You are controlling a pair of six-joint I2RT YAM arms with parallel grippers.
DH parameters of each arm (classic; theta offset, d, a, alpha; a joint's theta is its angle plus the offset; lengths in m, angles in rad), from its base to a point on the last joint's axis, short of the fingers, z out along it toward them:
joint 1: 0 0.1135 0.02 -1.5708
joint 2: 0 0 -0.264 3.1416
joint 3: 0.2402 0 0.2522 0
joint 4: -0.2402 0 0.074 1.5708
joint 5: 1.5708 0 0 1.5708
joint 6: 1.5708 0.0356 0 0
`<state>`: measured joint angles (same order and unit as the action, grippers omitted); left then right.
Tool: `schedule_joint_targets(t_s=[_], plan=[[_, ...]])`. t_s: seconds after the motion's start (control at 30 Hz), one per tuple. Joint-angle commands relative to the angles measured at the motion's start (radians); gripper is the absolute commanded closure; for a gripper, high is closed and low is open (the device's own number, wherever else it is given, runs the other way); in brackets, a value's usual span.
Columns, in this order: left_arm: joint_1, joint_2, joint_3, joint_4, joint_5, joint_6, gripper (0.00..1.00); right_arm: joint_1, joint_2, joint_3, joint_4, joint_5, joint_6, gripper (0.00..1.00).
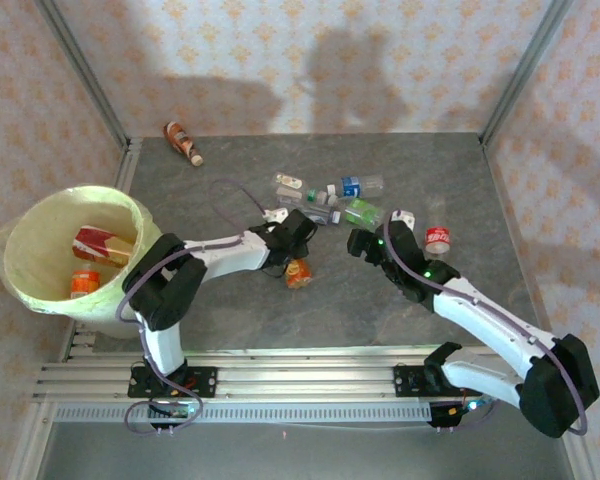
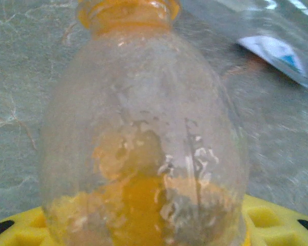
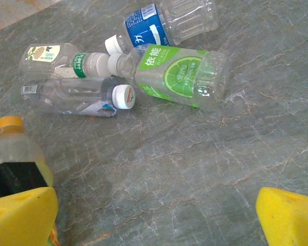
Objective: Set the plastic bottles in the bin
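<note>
Near left, off the left edge of the table (image 1: 380, 320): the bin (image 1: 40, 250) stands upright. Two bottles lie inside it, a red-labelled bottle (image 1: 98, 243) and, nearer, an orange-labelled bottle (image 1: 84, 283).

Mid-table: your left gripper (image 1: 296, 252) is closed around the orange-capped bottle (image 2: 143, 128). In the left wrist view its clear body sits close between the yellow pads (image 2: 277, 220), with orange showing through the lower part and the cap pointing away. In the right wrist view a black finger crosses that bottle's body.

Just right of it: your right gripper (image 3: 154, 215) has its jaws spread wide and holds nothing. Bare table lies between the yellow fingertips.

Beyond both grippers, four bottles lie in a cluster:
- The lime-labelled bottle (image 3: 179, 77) is nearest on the right.
- The blue-labelled bottle (image 3: 154, 25) lies just beyond it.
- The white-capped clear bottle (image 3: 77, 96) is to the left, its cap beside the lime label.
- The green-banded bottle (image 3: 61, 57) lies just beyond that one.

Right of the cluster and apart from it: a red-banded bottle (image 1: 438, 238). You cannot tell from above whether it stands or lies.

Far left, near the back wall: a brown-orange bottle (image 1: 183, 143) lies well apart from the rest.
</note>
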<state>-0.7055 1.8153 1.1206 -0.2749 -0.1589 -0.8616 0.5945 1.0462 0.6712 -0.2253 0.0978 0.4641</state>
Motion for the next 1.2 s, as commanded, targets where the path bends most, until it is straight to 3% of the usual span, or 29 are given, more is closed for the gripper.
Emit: schedule_joint_targets(t_s=[0.0,0.13,0.33,0.6,0.87,1.03,1.17], plan=[[-0.008,-0.102,-0.014,0.017,-0.087,0.062,0.61,-0.003,0.013,0.036,0.053,-0.007,0.011,0.01],[-0.008,-0.213,-0.023,0.016,-0.134,0.112,0.61,-0.003,0.027,0.037,0.098,-0.055,-0.01,0.01],[-0.003,-0.37,0.03,-0.078,-0.254,0.194,0.61,-0.005,0.051,0.042,0.15,0.01,0.012,0.0],[0.021,-0.536,0.105,-0.147,-0.329,0.315,0.6,-0.008,0.094,0.07,0.151,0.01,-0.005,0.0],[0.049,-0.717,0.199,-0.222,-0.725,0.617,0.6,-0.009,0.113,0.069,0.159,0.002,-0.003,0.0],[0.149,-0.81,0.2,-0.202,-0.763,0.755,0.6,-0.01,0.126,0.073,0.163,-0.004,-0.003,0.0],[0.31,-0.832,0.225,-0.268,-0.778,0.752,0.61,-0.011,0.132,0.085,0.157,-0.017,0.001,0.0]])
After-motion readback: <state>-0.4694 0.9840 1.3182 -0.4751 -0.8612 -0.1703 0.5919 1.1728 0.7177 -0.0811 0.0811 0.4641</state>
